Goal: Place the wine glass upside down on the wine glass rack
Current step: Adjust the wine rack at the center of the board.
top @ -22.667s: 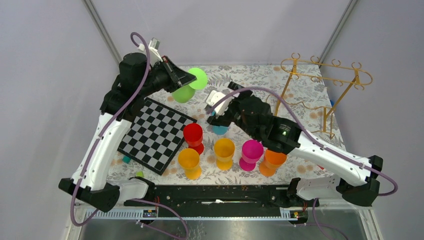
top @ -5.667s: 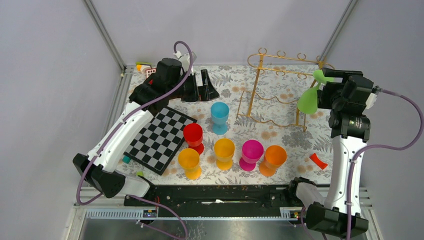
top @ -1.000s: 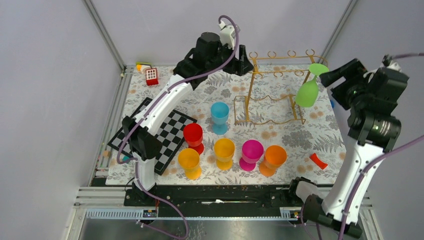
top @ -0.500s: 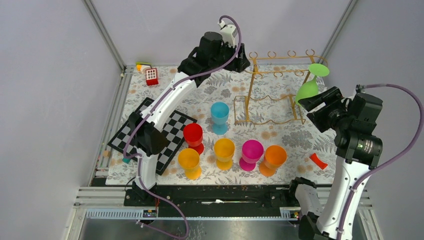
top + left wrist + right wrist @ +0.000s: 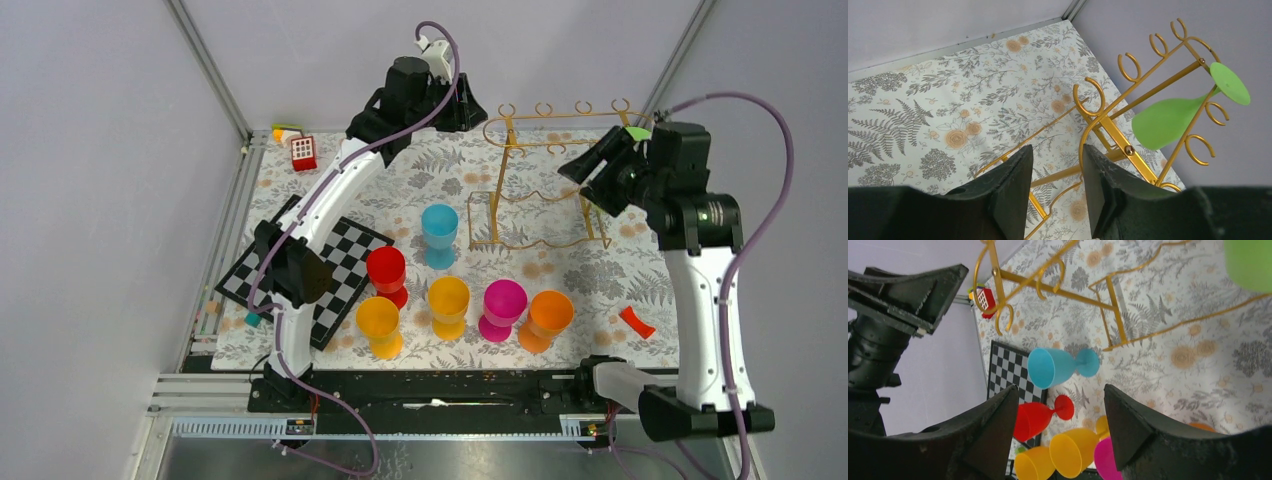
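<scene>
Your floral-covered table [image 5: 600, 280] carries everything here, with the left arm [image 5: 330, 190] stretched to the far edge and the right arm [image 5: 700, 300] raised on the far right. The gold wine glass rack [image 5: 1114, 136] stands upright at the far right of the table. The left gripper [image 5: 1055, 185] is just beside its near end, fingers spread and holding nothing. The right gripper [image 5: 1055, 432] is by the rack's other end, its fingers also wide apart and empty. A checkerboard [image 5: 345, 265] lies on the left. The green wine glass [image 5: 1163, 122] hangs upside down at the rack's far end, its foot above the top rail and its bowl tilted below; neither gripper touches it. You can see a blue goblet [image 5: 438, 232] standing near the rack's base. A red goblet [image 5: 386, 272] and an amber [image 5: 378, 322], yellow [image 5: 448, 303], magenta [image 5: 503, 305] and orange goblet [image 5: 548, 315] line the near side. A small red cube [image 5: 303, 152] sits far left, and a small red piece [image 5: 636, 321] near right.
</scene>
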Robot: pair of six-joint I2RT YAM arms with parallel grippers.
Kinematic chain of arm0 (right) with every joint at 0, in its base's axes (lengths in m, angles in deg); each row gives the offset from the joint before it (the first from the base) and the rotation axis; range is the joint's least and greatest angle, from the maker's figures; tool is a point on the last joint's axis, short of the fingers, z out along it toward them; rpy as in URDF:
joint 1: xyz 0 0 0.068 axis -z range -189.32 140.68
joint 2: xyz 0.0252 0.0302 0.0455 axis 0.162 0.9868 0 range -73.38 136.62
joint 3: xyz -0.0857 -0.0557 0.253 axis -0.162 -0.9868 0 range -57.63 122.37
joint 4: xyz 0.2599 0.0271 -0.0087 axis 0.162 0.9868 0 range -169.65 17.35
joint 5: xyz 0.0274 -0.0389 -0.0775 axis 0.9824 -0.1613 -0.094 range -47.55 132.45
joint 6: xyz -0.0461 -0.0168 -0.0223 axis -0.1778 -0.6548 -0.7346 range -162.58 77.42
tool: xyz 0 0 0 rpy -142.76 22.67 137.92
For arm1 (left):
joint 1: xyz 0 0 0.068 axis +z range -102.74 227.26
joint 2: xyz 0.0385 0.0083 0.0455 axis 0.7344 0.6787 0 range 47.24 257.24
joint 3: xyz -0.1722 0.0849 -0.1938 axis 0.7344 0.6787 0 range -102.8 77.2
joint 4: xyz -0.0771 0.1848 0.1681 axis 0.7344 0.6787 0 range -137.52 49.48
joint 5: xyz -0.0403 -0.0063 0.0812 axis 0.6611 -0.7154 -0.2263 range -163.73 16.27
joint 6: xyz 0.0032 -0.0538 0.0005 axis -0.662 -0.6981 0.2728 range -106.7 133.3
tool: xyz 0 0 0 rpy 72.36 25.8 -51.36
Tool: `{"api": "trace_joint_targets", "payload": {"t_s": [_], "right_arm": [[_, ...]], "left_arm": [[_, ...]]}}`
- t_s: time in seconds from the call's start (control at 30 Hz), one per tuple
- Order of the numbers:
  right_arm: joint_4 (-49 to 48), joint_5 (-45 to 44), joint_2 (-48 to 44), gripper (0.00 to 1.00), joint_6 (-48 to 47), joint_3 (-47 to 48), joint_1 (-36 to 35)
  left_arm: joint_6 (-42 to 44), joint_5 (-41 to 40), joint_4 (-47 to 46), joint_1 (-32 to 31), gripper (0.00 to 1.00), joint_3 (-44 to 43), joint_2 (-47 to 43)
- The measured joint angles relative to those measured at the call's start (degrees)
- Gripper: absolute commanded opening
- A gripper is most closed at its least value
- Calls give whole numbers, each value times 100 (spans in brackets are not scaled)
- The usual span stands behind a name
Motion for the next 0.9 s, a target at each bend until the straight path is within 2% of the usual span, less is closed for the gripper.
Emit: {"api": "trace_joint_targets", "payload": {"t_s": [0.33, 0.53, 0.9], "right_arm": [[-35, -754, 1250, 70, -291, 1191, -328], [4, -935, 1482, 70, -361, 1290, -356], [2, -1274, 1808, 67, -605, 1368, -365]], "left_arm": [[-632, 546, -269, 79, 39, 94, 2], [-761, 680, -282, 79, 39, 192, 11], [-946, 874, -330, 83, 28, 278, 83]]}}
